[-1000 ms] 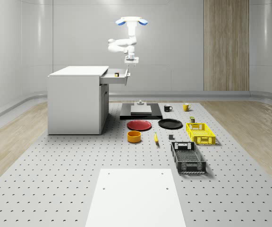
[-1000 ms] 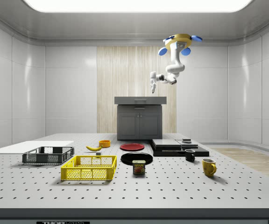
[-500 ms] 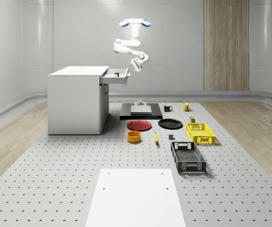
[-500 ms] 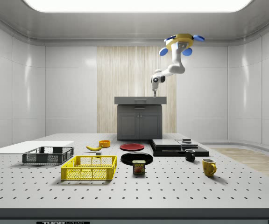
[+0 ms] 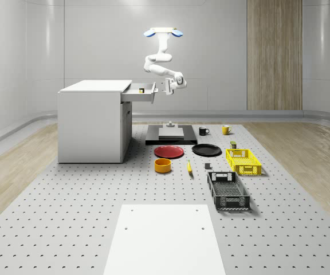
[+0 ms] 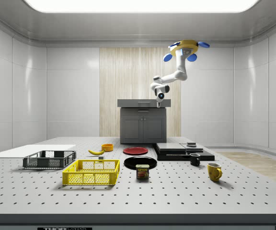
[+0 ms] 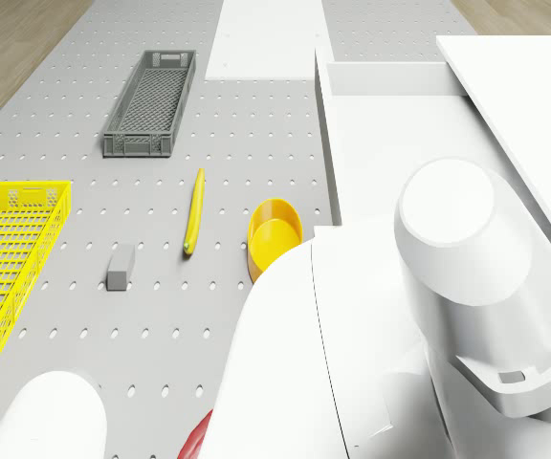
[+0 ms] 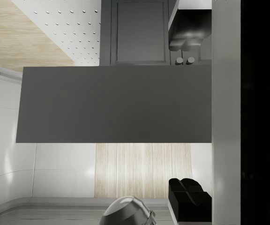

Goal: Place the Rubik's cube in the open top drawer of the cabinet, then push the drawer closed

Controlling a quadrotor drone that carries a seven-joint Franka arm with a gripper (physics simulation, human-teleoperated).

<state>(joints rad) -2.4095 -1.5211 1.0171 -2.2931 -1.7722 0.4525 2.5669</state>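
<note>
Whole-scene view: the drone [image 5: 161,32] hovers above the open top drawer [image 5: 140,94] of the cabinet [image 5: 93,121], its gripper [image 5: 168,87] just beside the drawer front, with the Rubik's cube [image 5: 141,89] inside the drawer. Side view: the gripper [image 6: 159,102] hangs at cabinet-top height. Wrist view: two dark fingers [image 8: 187,35] are spread apart, holding nothing.

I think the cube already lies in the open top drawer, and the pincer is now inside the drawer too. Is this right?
Not quite: the cube does lie in the open top drawer, but the pincer is outside it, in front of the drawer's front panel, as the whole-scene view shows. The drone hovers above.
</note>
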